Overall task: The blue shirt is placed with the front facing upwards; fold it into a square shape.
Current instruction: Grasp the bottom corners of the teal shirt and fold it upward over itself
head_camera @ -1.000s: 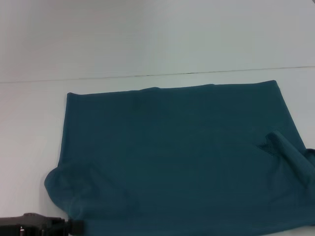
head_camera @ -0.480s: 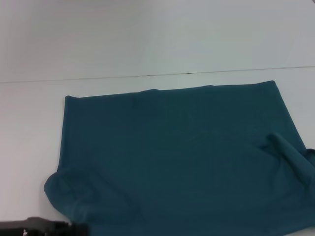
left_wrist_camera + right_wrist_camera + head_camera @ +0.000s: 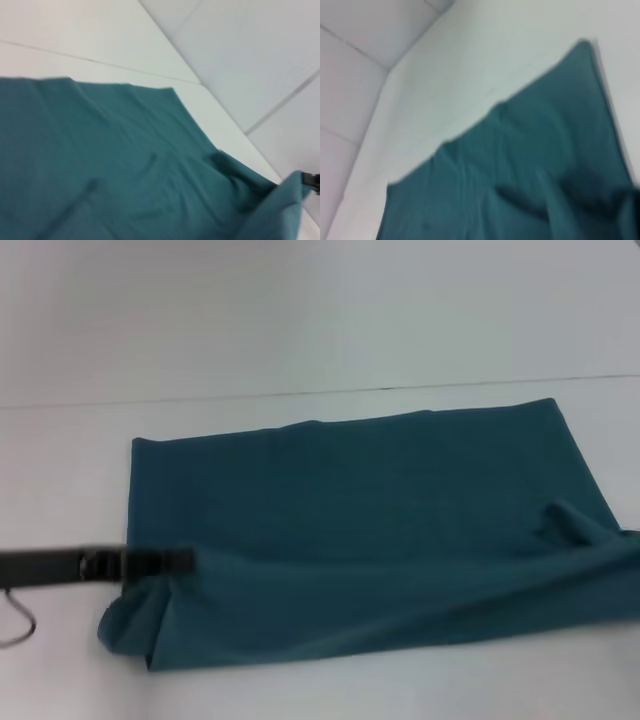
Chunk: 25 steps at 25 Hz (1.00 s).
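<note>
One shirt (image 3: pixel 360 530) spread on one white table (image 3: pixel 300 330), near edge lifted in a fold, left gripper (image 3: pixel 175 562) pinching the shirt's near-left corner, right gripper (image 3: pixel 311 179) gripping the other raised corner

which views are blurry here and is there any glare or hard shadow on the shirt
Head view: the left gripper and its arm are streaked by motion blur; the blue shirt is soft-edged, evenly lit, with no glare and only faint shading along its folds. Left wrist view: the shirt is smeared, worst near the lifted corner. Right wrist view: blurred throughout, with the cloth darkening toward one corner of the picture.
</note>
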Tool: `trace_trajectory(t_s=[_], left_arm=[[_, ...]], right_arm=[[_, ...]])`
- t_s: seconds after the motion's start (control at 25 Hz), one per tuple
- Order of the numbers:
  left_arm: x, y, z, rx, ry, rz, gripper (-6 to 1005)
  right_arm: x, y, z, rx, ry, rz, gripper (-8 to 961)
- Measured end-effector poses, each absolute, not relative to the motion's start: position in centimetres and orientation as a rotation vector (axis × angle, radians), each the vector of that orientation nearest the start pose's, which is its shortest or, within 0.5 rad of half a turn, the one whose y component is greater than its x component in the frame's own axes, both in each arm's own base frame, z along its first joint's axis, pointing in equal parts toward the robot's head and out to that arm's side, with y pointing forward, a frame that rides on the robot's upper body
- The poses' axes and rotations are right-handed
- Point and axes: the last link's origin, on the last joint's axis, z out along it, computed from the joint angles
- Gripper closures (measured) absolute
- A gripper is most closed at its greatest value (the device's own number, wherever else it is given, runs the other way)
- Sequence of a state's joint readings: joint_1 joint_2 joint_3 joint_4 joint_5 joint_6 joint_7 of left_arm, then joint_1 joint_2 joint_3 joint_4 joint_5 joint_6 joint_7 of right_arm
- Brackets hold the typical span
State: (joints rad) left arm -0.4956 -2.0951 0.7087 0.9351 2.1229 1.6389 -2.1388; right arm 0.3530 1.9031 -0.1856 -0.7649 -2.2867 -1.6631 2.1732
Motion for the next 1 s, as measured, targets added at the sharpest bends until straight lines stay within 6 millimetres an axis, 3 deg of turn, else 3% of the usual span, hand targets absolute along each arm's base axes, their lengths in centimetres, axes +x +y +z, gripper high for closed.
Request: trace_trajectory(t_s=[0.4, 0.56, 1.0], left_arm=[[-24.7, 39.3, 4.1, -2.364, -1.325, -0.582, 986], [-24.3, 41.2, 4.5, -2.290, -1.252, -0.577, 987], [-23.3, 44.4, 3.1, -2.227, -1.131, -0.526, 987]], right_arm=[[35.3, 34.6, 14.0, -1.821, 1.687, 0.793, 805], [34.2, 36.8, 13.8, -1.812, 1.658, 0.812, 802], [32.6, 41.1, 12.3, -1.771, 1.600, 0.753, 794]])
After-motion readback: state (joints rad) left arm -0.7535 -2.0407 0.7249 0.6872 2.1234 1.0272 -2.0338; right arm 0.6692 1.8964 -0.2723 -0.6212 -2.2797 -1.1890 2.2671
